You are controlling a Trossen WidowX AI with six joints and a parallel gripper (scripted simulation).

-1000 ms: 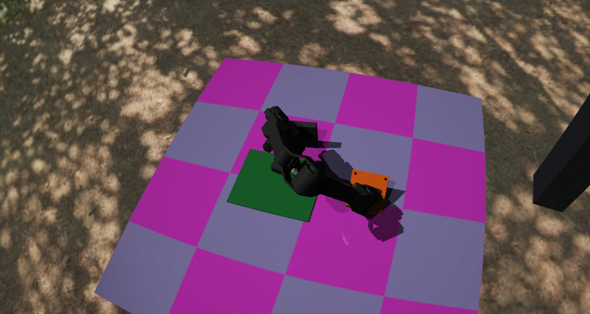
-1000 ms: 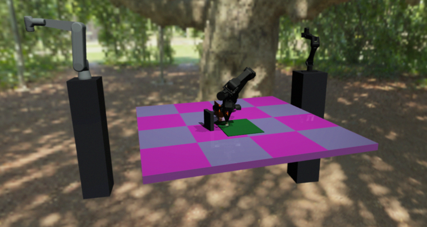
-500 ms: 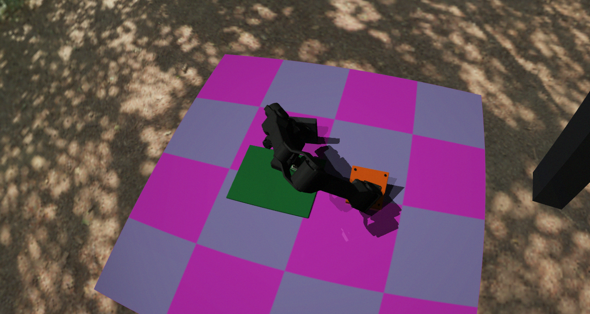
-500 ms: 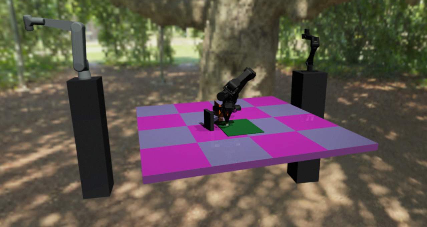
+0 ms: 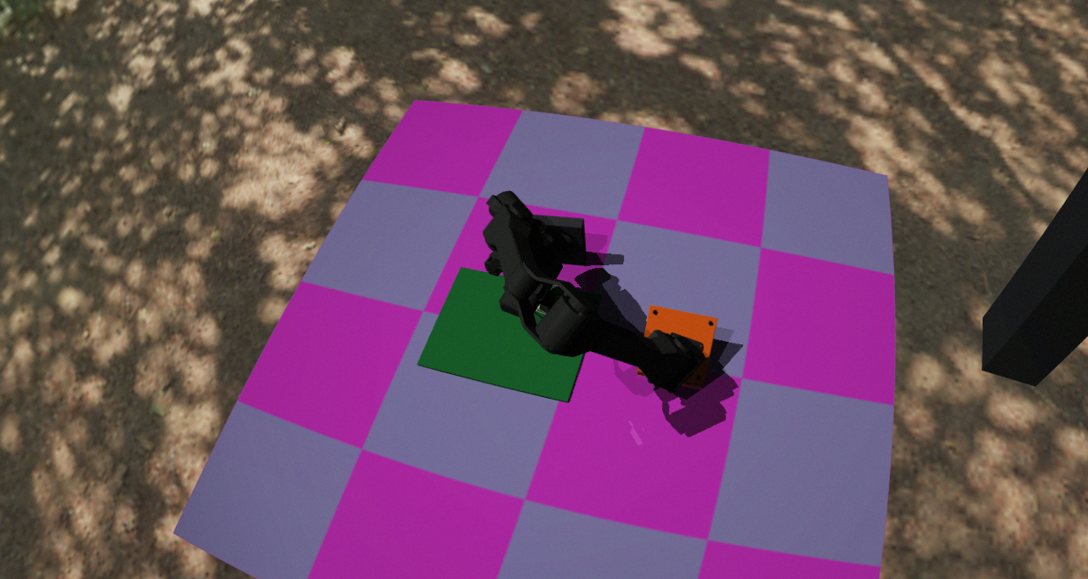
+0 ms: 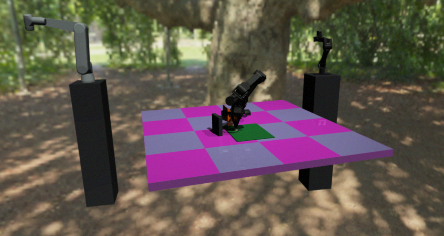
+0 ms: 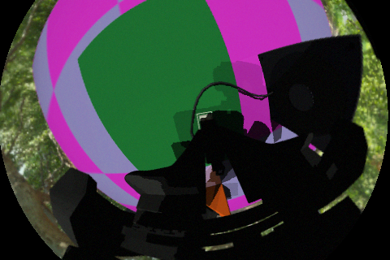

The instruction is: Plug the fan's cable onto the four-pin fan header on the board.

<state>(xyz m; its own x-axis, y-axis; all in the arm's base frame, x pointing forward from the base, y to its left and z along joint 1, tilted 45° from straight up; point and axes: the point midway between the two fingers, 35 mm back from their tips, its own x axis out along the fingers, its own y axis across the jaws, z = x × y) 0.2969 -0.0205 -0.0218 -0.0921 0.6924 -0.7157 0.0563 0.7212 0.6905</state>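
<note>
The green board (image 5: 486, 347) (image 6: 254, 132) (image 7: 154, 53) lies flat on the checkered table. The black fan (image 6: 217, 124) (image 7: 325, 77) stands upright beside its edge. The fan's dark cable (image 7: 221, 84) arches from the fan over the board to my fingertips. My gripper (image 6: 236, 128) (image 7: 210, 132) points down at the board's fan-side edge, shut on the plug, which is dark and mostly hidden by the fingers. The pale header (image 7: 199, 118) shows as a light outline at the fingertips, its lower right part covered. I cannot tell how deep the plug sits.
The orange base plate (image 5: 681, 320) (image 7: 219, 205) with dark holes lies under the arm's base. A grey arm (image 6: 82, 48) and another black arm (image 6: 325, 50) stand on black pedestals off the table. The fan is close to the gripper side of the board.
</note>
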